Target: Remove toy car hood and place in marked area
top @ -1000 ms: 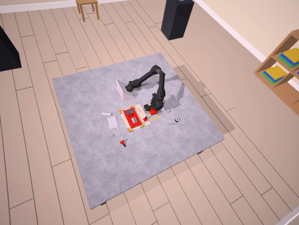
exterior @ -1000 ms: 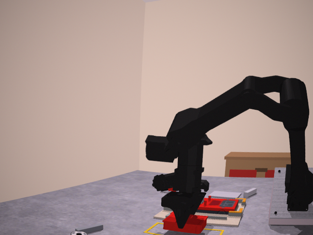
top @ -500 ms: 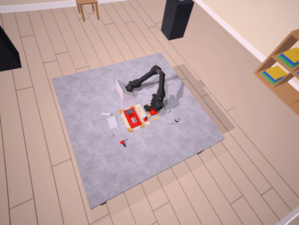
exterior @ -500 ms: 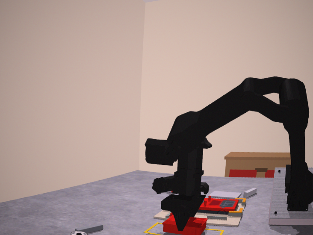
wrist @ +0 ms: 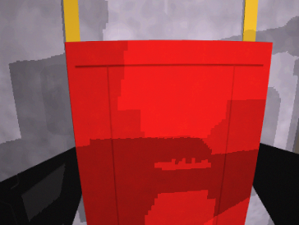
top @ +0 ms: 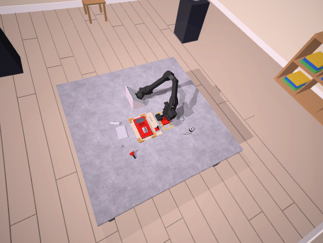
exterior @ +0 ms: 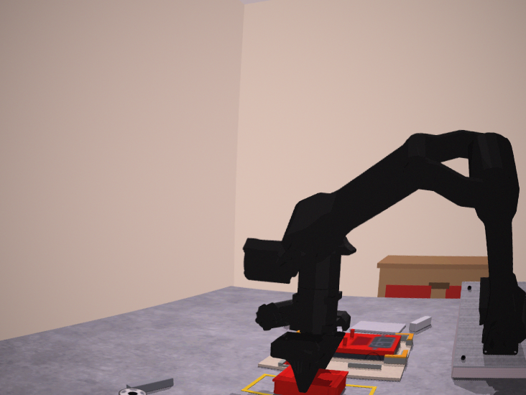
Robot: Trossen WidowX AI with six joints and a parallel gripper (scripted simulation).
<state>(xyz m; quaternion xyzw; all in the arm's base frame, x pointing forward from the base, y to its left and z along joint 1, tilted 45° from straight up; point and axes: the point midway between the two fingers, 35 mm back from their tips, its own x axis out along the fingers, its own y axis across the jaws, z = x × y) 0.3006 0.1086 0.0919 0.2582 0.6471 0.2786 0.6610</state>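
1. The hood point(top: 165, 121) point(exterior: 333, 383) point(wrist: 177, 90) is off the toy car point(top: 147, 130) point(exterior: 368, 342) and over the yellow marked area point(top: 168, 128) point(exterior: 257, 382) point(wrist: 250, 20), on the side of the car towards the desk's right-hand edge in the top view.
2. The fingers point(top: 163, 118) point(exterior: 302, 384) stand wide, yet are closed on the hood, one against each side.
3. The step in hand, as I judge it, is setting the hood down. Whether its underside already meets the desk point(top: 161, 167) point(exterior: 169, 340) I cannot tell.
4. To do it well, keep the hood level, check that its whole outline falls within the yellow lines, and lower gently until the desk carries it.
5. Then spread the fingers evenly and rise straight up; a sideways pull could drag the hood over a line.
6. The car sits among orange corner pieces on a pale board point(top: 159, 132) point(exterior: 382, 373); its uncovered front bay shows a small ribbed block point(top: 145, 129).
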